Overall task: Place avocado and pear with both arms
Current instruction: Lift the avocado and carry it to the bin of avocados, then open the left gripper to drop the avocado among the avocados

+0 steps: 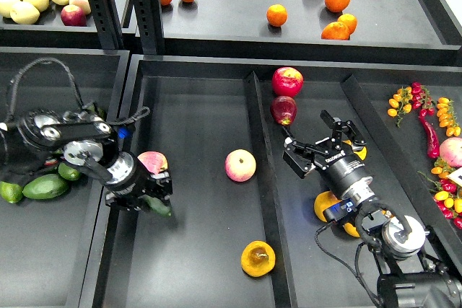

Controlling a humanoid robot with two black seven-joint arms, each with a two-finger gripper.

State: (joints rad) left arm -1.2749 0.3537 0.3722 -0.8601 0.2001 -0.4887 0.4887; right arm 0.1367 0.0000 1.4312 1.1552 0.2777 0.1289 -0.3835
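My left gripper (150, 194) is shut on a dark green avocado (160, 206), held low over the middle tray (195, 113) near its left wall. A pink-yellow apple (149, 160) lies just behind the gripper. The yellow-orange pear (258, 258) with a brown stem lies at the front of the same tray, to the right of the avocado. My right gripper (315, 142) is open and empty over the right tray, just below a dark red apple (284, 110). The pear is well to its front left.
A second pink-yellow apple (240, 165) lies mid-tray. A red apple (287, 81) sits at the back. Several avocados (45, 186) lie in the left bin. Yellow fruit (325, 207) lies under my right arm. Oranges (277, 15) sit on the shelf, chillies (428, 124) at the right.
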